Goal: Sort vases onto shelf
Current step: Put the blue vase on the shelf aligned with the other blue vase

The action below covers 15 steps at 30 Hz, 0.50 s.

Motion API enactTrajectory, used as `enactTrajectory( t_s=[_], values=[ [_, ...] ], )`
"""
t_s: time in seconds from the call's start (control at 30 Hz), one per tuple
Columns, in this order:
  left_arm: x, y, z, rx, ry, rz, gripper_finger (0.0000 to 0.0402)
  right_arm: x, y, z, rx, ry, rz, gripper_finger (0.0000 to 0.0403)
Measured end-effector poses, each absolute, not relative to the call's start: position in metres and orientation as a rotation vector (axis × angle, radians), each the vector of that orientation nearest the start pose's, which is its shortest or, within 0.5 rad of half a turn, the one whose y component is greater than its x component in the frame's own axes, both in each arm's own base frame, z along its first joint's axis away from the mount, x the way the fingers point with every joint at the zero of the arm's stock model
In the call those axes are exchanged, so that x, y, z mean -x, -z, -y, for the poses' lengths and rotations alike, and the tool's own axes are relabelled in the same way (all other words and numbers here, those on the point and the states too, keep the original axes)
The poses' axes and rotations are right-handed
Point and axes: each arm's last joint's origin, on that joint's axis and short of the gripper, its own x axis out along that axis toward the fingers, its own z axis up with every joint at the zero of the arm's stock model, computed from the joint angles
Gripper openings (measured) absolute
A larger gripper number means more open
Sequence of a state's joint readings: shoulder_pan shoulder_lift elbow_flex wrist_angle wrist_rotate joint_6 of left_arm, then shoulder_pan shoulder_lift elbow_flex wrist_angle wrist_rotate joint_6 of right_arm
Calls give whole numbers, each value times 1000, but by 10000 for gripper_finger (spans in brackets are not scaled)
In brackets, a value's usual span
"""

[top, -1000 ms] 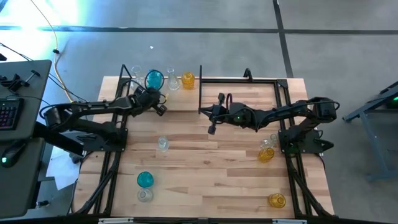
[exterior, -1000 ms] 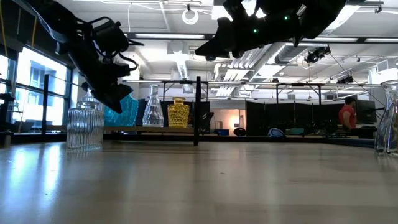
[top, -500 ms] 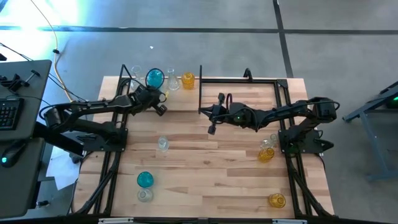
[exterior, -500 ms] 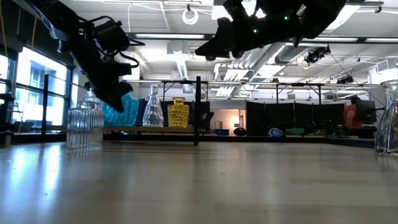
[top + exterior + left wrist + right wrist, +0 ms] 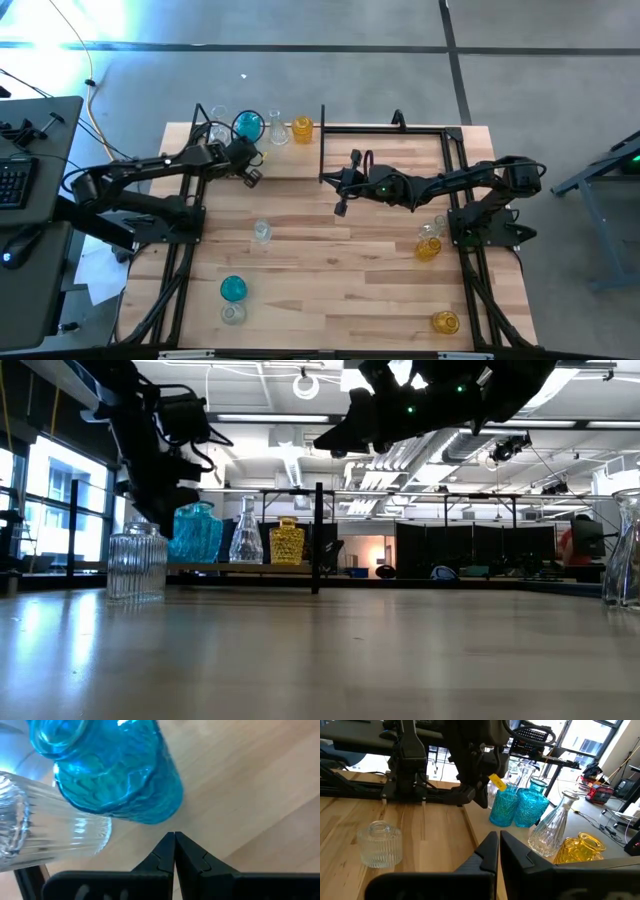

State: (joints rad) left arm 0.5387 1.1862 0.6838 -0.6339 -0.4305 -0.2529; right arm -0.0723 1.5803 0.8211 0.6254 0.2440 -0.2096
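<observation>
Left gripper [image 5: 251, 178], fingers shut and empty, has drawn back toward 8 o'clock from the blue vase [image 5: 248, 126], now standing on the shelf [image 5: 290, 166]; right gripper [image 5: 341, 208] shut, idle.

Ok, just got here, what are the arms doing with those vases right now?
Neither arm holds anything. The left pincer is shut and empty, just beside the teal vase standing on the shelf next to a clear vase and an amber vase. The right pincer, shut too, hangs above mid-table. Other vases wait on the table.
</observation>
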Motion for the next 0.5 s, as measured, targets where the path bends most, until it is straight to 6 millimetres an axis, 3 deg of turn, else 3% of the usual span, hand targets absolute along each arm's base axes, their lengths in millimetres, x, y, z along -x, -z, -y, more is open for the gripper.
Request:
enactTrajectory(
  t_s=[0.5],
  values=[
    [-177,-186,-131,207,-1046,-1084,0,-335,-230,31,219,301,-166,0]
  ],
)
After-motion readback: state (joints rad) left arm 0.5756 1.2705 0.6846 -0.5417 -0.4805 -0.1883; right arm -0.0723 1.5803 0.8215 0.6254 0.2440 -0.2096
